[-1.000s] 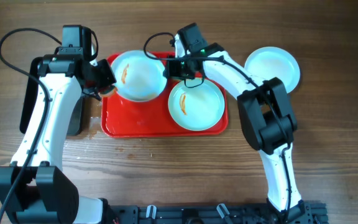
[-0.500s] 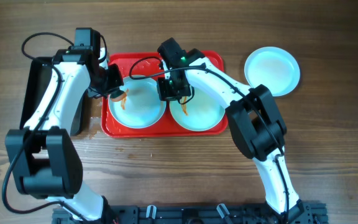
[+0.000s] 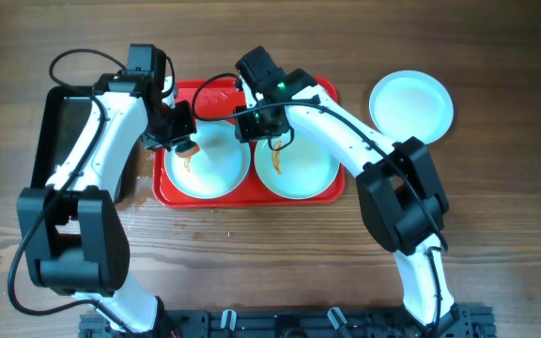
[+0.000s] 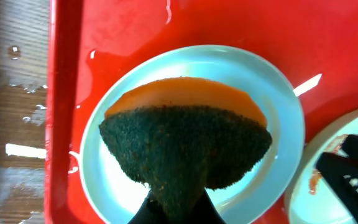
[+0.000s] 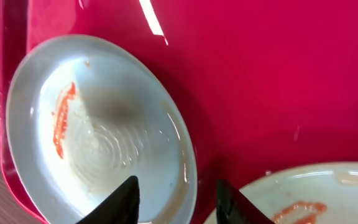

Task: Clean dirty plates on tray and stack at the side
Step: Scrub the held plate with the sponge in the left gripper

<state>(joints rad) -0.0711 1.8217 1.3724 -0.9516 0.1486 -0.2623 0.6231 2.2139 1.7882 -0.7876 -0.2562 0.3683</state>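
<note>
The red tray (image 3: 322, 94) holds two pale plates side by side. The left plate (image 3: 216, 169) has an orange smear, also seen in the right wrist view (image 5: 104, 143). The right plate (image 3: 299, 167) has a smear too. A third plate (image 3: 411, 105) lies on the table at the right, with no smear visible. My left gripper (image 3: 180, 133) is shut on a green and orange sponge (image 4: 185, 143) held over the left plate (image 4: 120, 183). My right gripper (image 3: 256, 124) is open, its fingers (image 5: 178, 199) on either side of that plate's right rim.
A glossy black tray (image 3: 64, 131) lies left of the red tray, under my left arm. Water drops and a wet patch (image 4: 23, 118) sit on the wood between the two trays. The second plate's edge (image 5: 303, 186) is just right of my right fingers.
The left plate was raised near the tray's back edge and now lies flat in the tray's left half. My left gripper moved right over it with the sponge. My right gripper shifted toward the tray's front edge.
</note>
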